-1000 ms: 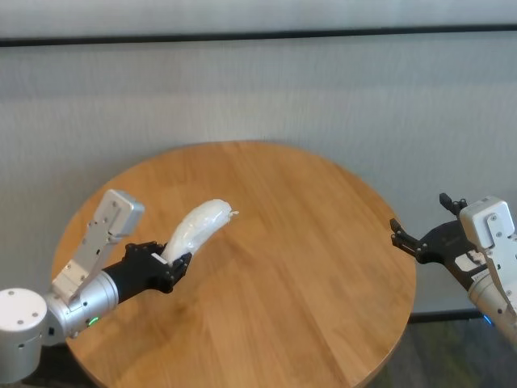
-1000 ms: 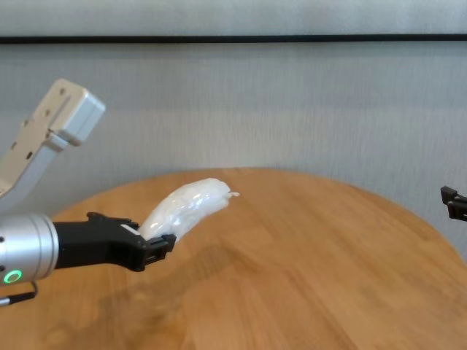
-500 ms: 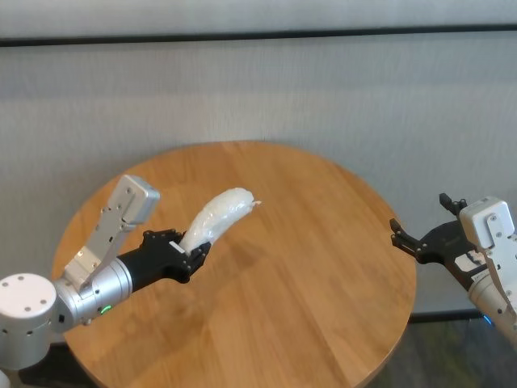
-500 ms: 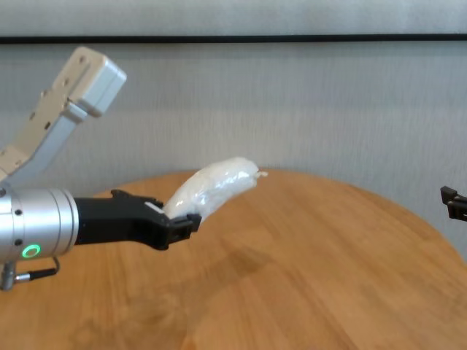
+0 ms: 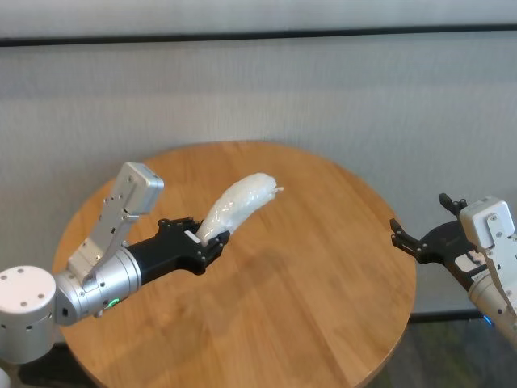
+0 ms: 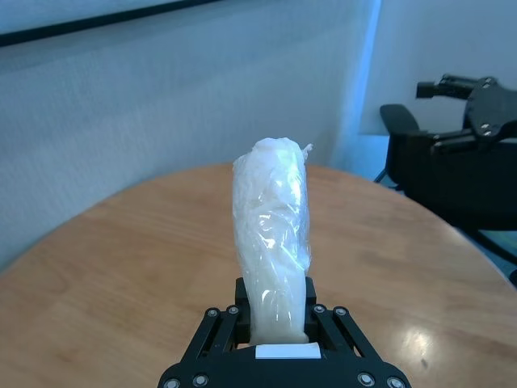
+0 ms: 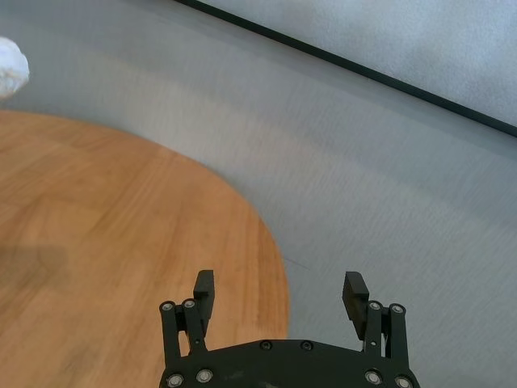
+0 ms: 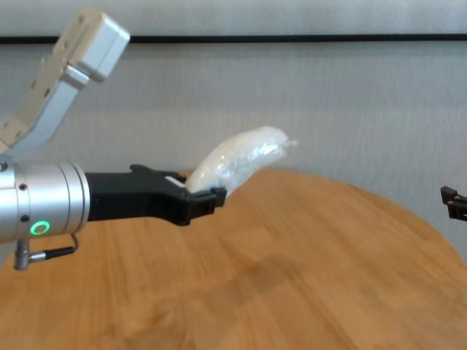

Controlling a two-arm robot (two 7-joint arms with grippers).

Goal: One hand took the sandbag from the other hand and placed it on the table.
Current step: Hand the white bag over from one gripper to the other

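Note:
My left gripper (image 5: 208, 245), the one with the green ring light, is shut on the lower end of the sandbag (image 5: 237, 205), a white pouch in shiny clear plastic. It holds the bag in the air above the left half of the round wooden table (image 5: 323, 267), free end pointing up and toward the centre. The bag also shows in the chest view (image 8: 241, 164) and in the left wrist view (image 6: 272, 234), standing up from the gripper (image 6: 279, 323). My right gripper (image 5: 420, 234), with a blue light, is open and empty off the table's right edge; it shows in the right wrist view (image 7: 279, 295).
A grey wall (image 5: 323, 97) with a dark rail stands behind the table. The bag's shadow (image 8: 270, 273) falls on the planks. In the left wrist view the right gripper (image 6: 464, 89) shows far off to the side.
My left arm has carried the sandbag up and toward the table's centre, to the right. The right arm has not moved.

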